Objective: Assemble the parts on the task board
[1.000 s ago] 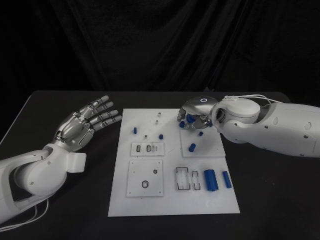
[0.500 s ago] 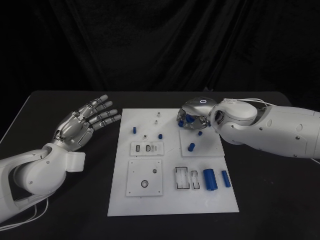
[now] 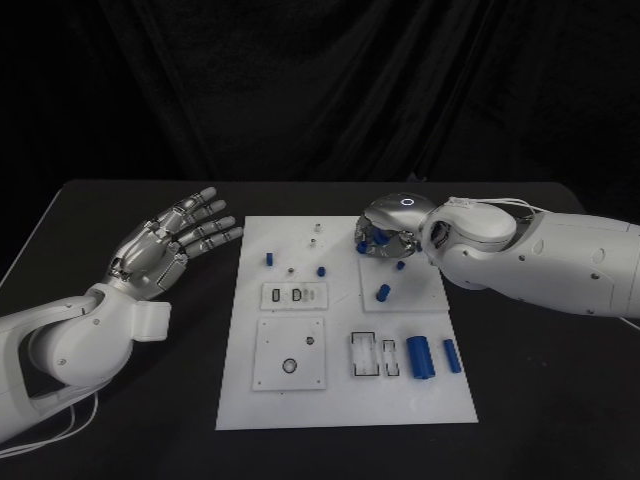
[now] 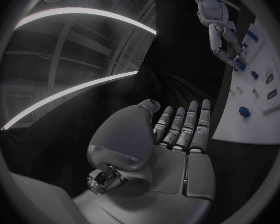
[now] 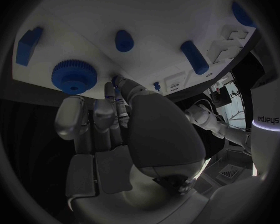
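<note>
White and flat, the task board (image 3: 346, 400) is laid in the middle of the black table (image 3: 551, 400). On it, small blue parts are scattered: two blue cylinders (image 3: 420, 359) lie side by side toward four o'clock of the board's centre, a short blue peg (image 3: 384, 293) lies on the raised square plate at about two o'clock, and two smaller blue pegs (image 3: 270, 259) stand near eleven o'clock.

The right hand (image 3: 382, 237) is set over the board's far right corner, at roughly one o'clock from the centre, with its fingers curled down close together. In the right wrist view a small blue piece (image 5: 115, 79) is seen at the fingertips (image 5: 119, 95); whether it is actually pinched cannot be told. In the same view a blue gear (image 5: 73, 76) sits on the board just beside those fingers, with a blue block (image 5: 28, 45) and further pegs beyond it.

The left hand (image 3: 169, 246) is held above the table at about ten o'clock, off the board's left edge, palm sideways. Its fingers (image 4: 189, 122) are stretched out and slightly apart, and nothing is held in them.
</note>
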